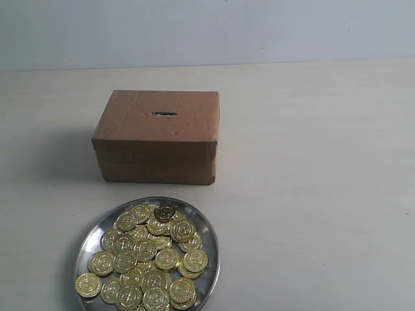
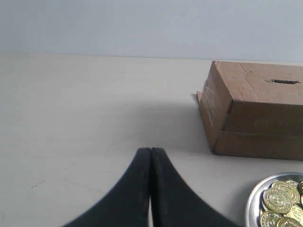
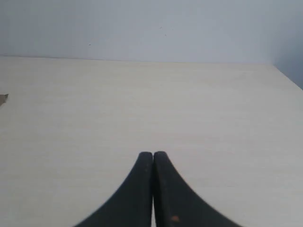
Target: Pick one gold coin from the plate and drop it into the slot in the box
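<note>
A round silver plate sits near the front of the table, heaped with several gold coins. Behind it stands the brown cardboard box, its dark slot in the top face. Neither arm shows in the exterior view. In the left wrist view my left gripper is shut and holds nothing, with the box, its slot and the plate's rim off to one side. My right gripper is shut and holds nothing, over bare table.
The pale table meets a light grey wall at the back. In the right wrist view a table edge runs close by and a corner of the box just shows.
</note>
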Motion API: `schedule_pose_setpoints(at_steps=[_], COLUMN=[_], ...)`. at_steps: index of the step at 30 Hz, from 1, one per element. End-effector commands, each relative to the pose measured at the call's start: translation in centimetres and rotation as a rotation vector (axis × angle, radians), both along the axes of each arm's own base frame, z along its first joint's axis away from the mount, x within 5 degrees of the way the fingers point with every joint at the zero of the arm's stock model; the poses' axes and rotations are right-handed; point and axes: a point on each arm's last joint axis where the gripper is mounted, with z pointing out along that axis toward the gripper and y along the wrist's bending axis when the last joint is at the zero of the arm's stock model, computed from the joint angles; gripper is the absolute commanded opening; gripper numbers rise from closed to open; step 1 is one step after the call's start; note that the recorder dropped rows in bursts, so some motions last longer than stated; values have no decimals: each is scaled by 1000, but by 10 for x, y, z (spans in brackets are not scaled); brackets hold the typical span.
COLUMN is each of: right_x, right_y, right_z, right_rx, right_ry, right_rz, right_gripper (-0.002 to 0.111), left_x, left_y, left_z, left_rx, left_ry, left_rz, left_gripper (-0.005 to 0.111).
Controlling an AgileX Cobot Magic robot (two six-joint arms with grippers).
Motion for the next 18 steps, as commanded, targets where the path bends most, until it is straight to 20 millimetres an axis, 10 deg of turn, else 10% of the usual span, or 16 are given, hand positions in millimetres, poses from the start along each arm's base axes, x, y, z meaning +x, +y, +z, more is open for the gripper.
schedule_pose_setpoints(at_steps=[1,18], right_x=[0,0], right_y=[0,-4], right_z=[-1,0], right_rx=[-4,-156], right_ry=[-2,-11], right_rz=[-3,-10], right_gripper=[0,0], left_x=[0,0], left_y=[0,0], left_z=[1,1], left_rx=[-16,-16], left_ry=[-11,-11], left_rz=[6,6], left_gripper=[0,0])
